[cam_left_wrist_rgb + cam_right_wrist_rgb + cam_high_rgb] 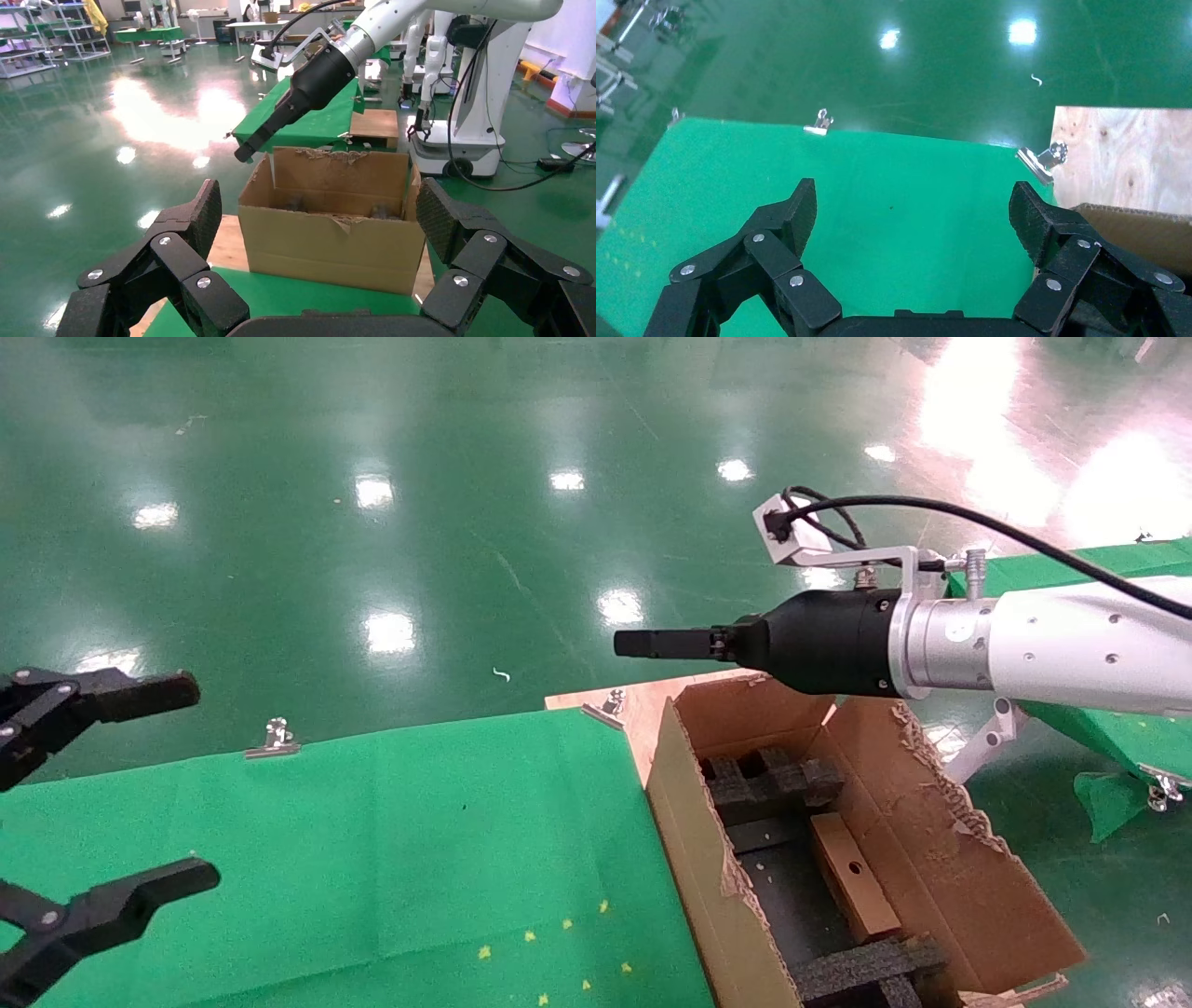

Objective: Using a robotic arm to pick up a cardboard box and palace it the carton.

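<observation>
The cardboard box lies inside the carton; the right gripper hovers above its far edge with fingers apart, empty; the left gripper is also spread wide.

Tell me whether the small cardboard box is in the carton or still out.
In. The cardboard box lies tilted inside the carton, between the black foam inserts; neither gripper holds it.

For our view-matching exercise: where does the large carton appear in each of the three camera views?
Head view: the carton sits lower right, flaps open, under the right gripper.
Left wrist view: centre, beyond the left gripper, its front wall facing the camera.
Right wrist view: only a brown edge at the right side.
Shared landmark: the green cloth beside the carton.
</observation>
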`<state>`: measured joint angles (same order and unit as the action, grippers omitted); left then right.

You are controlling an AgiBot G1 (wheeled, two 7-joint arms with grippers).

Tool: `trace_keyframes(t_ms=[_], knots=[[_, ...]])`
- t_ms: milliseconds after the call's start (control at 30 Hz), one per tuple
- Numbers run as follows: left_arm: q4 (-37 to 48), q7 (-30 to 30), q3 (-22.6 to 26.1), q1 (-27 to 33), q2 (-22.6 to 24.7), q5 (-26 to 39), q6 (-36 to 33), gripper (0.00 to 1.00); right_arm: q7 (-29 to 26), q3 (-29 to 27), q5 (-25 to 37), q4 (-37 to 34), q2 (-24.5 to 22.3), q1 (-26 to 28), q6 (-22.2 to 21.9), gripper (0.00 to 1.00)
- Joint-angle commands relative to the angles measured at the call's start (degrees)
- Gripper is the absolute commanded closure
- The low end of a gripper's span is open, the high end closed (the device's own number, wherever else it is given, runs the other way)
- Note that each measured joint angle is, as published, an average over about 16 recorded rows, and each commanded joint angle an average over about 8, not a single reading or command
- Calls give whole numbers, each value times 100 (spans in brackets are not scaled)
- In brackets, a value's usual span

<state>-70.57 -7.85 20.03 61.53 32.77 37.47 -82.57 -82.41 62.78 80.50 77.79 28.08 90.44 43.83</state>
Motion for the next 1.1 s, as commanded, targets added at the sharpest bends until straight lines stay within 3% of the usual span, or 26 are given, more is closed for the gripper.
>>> trace_keyframes(t_ms=[33, 1100], knots=[[0, 0, 0, 0, 0, 0, 0, 0, 277, -181, -149, -16, 27, -112, 162, 0], [0, 0, 0, 0, 0, 0, 0, 0, 4739, -3093, -2556, -278, 459, -1910, 2769, 0]])
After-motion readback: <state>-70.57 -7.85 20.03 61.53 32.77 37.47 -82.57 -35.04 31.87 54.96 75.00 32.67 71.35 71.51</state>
